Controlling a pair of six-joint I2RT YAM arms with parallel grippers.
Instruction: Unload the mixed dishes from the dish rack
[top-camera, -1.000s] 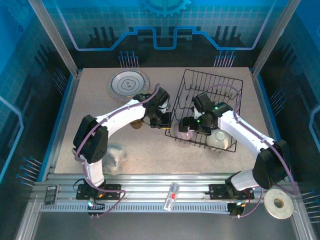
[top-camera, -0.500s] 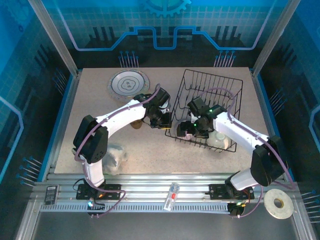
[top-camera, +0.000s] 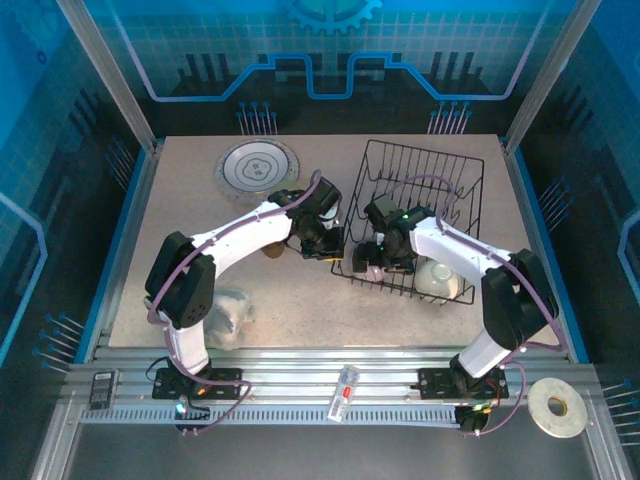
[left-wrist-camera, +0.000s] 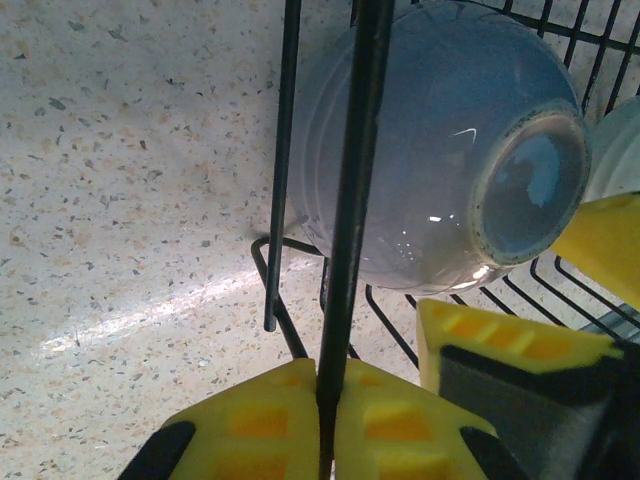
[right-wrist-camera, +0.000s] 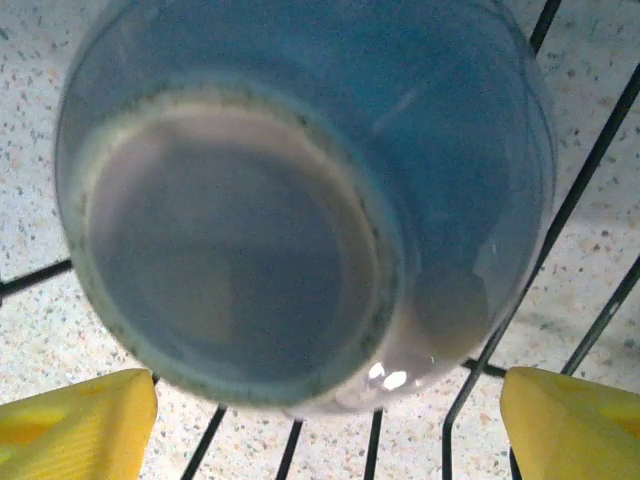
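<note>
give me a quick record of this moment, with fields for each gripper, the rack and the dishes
left gripper: shut on an upright side wire of the dish rack
right gripper: open, a fingertip on either side of the pale bowl, not closed on it
pale bowl: inside the rack, near-left corner, foot ring toward the right wrist camera
white bowl: in the rack, near-right corner
patterned plate: flat on the table, left of the rack
</note>
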